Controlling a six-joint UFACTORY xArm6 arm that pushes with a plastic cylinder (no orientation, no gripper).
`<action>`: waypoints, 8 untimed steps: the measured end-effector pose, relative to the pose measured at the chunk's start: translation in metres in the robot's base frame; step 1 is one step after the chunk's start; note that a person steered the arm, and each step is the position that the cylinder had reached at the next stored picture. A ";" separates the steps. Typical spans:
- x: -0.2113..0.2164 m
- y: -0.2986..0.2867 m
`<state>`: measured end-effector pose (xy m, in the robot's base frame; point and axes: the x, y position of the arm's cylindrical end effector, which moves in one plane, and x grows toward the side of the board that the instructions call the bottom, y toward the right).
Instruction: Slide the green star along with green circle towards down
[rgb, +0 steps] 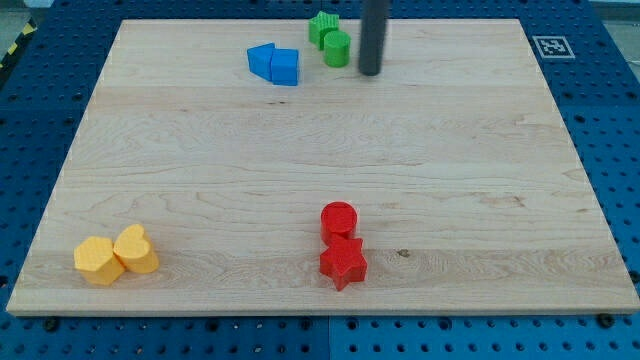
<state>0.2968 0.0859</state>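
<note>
The green star (322, 27) sits near the view's top edge of the wooden board (200, 170), just left of centre. The green circle (337, 48) touches it at its lower right. My tip (369, 71) rests on the board just to the right of the green circle, with a small gap between them. The dark rod rises from the tip out of the view's top.
A blue cube (285, 67) and a blue wedge-like block (262, 61) touch left of the green pair. A red circle (339, 220) and red star (343, 263) sit at bottom centre. A yellow hexagon (96, 260) and yellow heart (135, 249) sit bottom left.
</note>
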 end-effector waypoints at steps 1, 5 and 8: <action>-0.027 0.013; -0.104 -0.050; -0.104 -0.091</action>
<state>0.1930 -0.0053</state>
